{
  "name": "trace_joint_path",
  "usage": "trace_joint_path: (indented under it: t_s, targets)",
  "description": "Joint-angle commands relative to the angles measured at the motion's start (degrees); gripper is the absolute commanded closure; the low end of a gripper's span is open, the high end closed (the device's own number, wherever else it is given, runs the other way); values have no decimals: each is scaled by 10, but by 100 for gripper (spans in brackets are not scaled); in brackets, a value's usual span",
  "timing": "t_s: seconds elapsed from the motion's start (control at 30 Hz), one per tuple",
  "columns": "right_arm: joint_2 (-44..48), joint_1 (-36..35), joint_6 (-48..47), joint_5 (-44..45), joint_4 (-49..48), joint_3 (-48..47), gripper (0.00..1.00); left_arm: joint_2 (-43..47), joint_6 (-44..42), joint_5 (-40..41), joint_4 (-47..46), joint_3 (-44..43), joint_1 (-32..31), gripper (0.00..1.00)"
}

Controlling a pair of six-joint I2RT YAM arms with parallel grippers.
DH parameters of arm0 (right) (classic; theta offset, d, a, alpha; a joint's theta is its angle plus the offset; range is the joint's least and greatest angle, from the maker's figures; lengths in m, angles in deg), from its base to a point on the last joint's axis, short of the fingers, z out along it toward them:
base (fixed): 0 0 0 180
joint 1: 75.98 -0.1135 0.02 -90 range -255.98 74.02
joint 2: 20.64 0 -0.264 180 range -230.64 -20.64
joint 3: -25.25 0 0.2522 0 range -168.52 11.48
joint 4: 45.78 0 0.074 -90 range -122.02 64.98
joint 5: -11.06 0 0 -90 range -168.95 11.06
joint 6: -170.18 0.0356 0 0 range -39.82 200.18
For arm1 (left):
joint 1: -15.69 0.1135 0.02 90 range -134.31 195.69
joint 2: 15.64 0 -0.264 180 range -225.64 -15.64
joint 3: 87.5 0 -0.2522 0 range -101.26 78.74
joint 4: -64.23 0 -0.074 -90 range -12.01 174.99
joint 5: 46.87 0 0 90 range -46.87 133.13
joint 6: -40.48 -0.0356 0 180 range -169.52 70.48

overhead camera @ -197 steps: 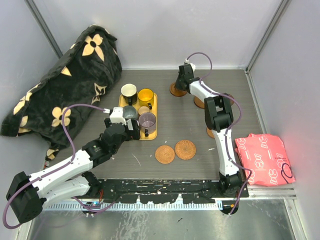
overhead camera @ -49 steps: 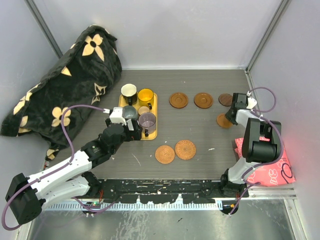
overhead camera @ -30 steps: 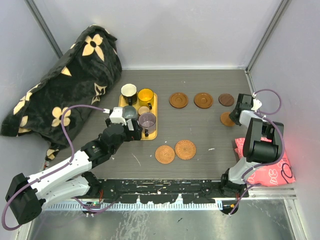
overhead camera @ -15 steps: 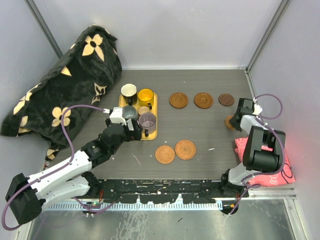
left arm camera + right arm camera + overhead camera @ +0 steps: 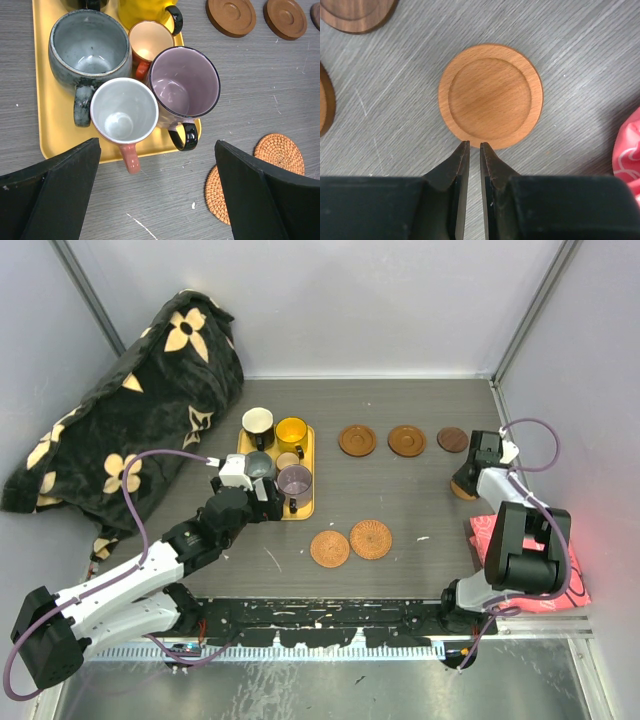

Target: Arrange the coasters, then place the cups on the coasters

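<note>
Three wooden coasters lie in a row at the back (image 5: 357,440) (image 5: 406,440) (image 5: 452,439). A lighter wooden coaster (image 5: 490,96) lies flat at the right (image 5: 461,488). My right gripper (image 5: 474,145) (image 5: 470,478) is shut, with nothing between its fingers, and its tips are at that coaster's near rim. Two woven coasters (image 5: 330,548) (image 5: 371,538) lie side by side near the front. The cups crowd a yellow tray (image 5: 42,115): grey (image 5: 90,45), copper (image 5: 150,40), purple (image 5: 184,82), white (image 5: 124,111), yellow (image 5: 291,430), black (image 5: 257,422). My left gripper (image 5: 156,150) (image 5: 272,502) hangs open above the tray's near end.
A black blanket with cream flowers (image 5: 130,400) is heaped at the back left. A pink printed bag (image 5: 545,570) lies at the right edge, close to the light coaster. Grey walls (image 5: 560,350) close the table at the back and sides.
My right gripper has moved a long way toward the near right, and the light coaster has lately moved a little with it, away from the back row. The left arm has stayed still.
</note>
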Motion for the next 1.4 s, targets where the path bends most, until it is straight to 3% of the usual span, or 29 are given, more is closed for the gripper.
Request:
trace_joint_path:
  t_s: [0.0,0.77,1.37]
  targets:
    - [-34,1,-12,19,-8,-28,80,5,3,-3,-33,-3,0,2]
    - [-132,-28,-22,-16,-29,-60,80,-4,2,-4,-35,-6,0,2]
    - [-120,-51,-20,-24,-24,-58,80,-3,2,-4,-35,-6,0,2]
